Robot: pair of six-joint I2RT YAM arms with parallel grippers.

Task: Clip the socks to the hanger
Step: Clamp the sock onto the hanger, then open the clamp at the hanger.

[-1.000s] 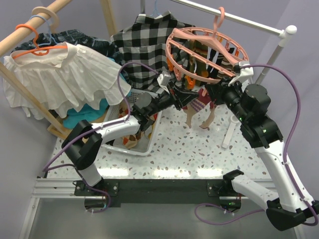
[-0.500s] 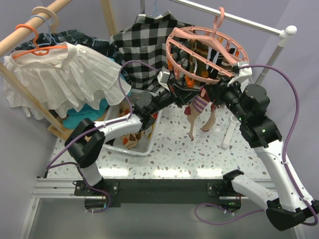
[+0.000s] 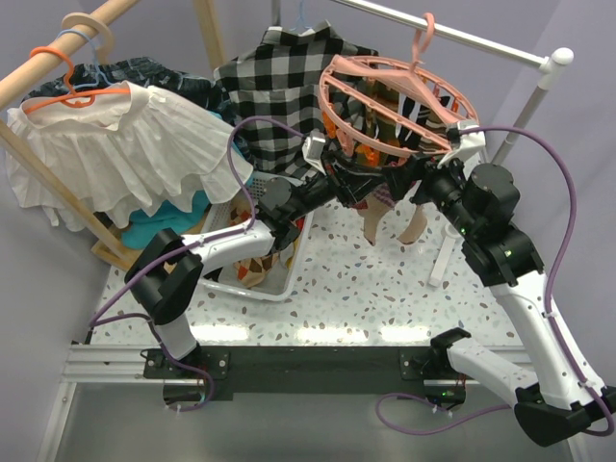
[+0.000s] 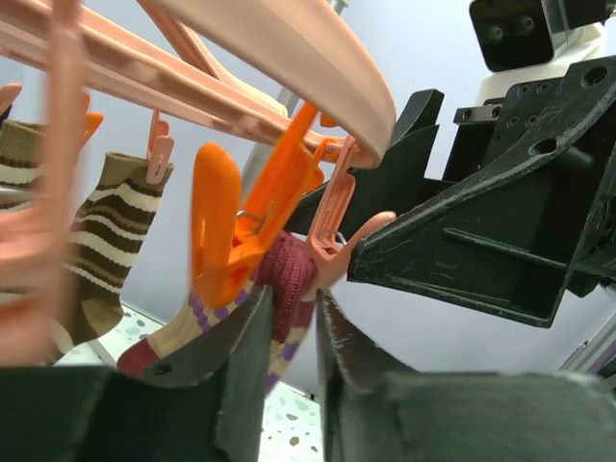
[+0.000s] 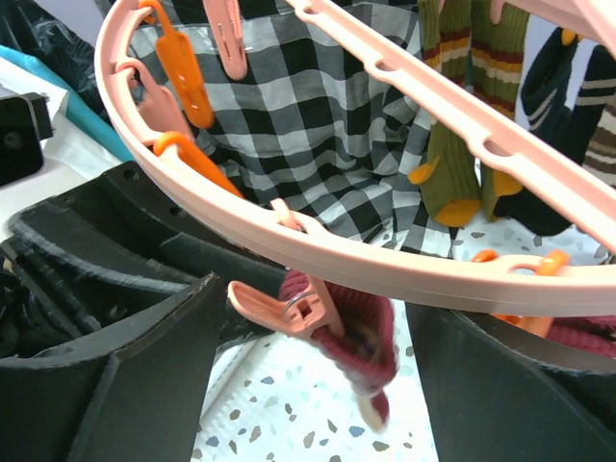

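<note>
Hanger: a round salmon-pink plastic drying ring (image 3: 324, 94) with crossbars hangs by its hook from the white rail (image 3: 481, 43) at the back right, above the speckled worktop (image 3: 366, 289).
Held sock: a soft knit sock with a maroon cuff (image 4: 281, 274) and cream and purple stripes lower down hangs under the near rim of the ring, and its cuff sits between two pegs.
Pegs: an orange plastic clip peg (image 4: 217, 221) is on one side of the cuff and a salmon-pink clip peg (image 4: 332, 231) touches it on the other. Whether either peg bites the fabric cannot be told.
Left end effector (image 4: 291, 318): its fingers are slightly apart, one on each side of the striped sock just below the cuff.
Right end effector (image 5: 316, 308): its fingers are spread wide, one on each side of the pink peg and the cuff, right under the rim. In the left wrist view one black finger touches that peg.
Other socks: a brown sock with cream stripes (image 4: 106, 231) is clipped further round the ring. An olive striped sock (image 5: 452, 144) and a dark striped sock (image 5: 568, 87) hang on the far side.
Behind: a black-and-white checked shirt (image 3: 269, 96) hangs just left of the ring.
Basket: a white mesh basket (image 3: 279, 274) stands on the worktop under the left arm.
</note>
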